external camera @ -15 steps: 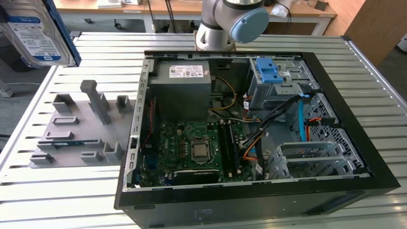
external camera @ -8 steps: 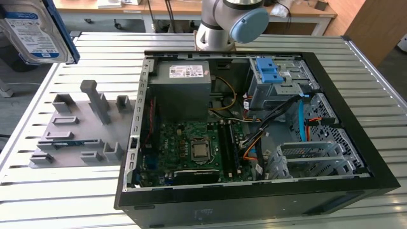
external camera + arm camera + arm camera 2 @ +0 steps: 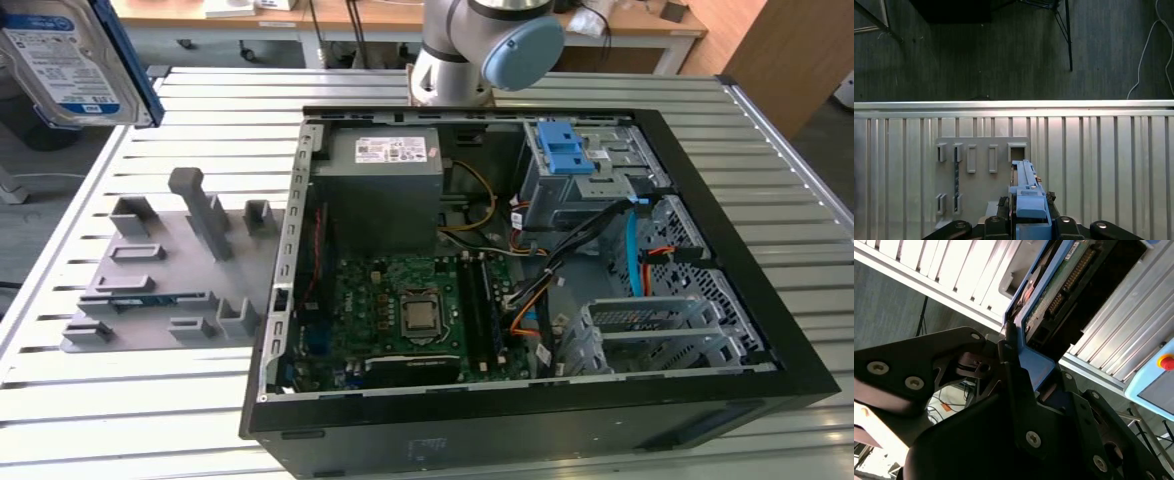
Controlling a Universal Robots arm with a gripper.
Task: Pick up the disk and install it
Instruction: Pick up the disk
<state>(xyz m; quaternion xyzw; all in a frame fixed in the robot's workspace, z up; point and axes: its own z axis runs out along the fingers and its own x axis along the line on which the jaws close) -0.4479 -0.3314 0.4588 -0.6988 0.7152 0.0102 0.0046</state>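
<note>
disk (image 3: 67, 55): blue plastic edging, glossy labelled face; table (image 3: 127, 420): ribbed metal

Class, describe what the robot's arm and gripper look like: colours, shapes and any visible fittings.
The arm is a silver-grey tube with a rounded pale blue joint cap. The gripper is matt black, built of flat angular link plates dotted with silver screw heads.

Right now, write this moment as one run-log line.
gripper: shut on disk | disk: held in air, clear of rack | case: open, disk not inside
</note>
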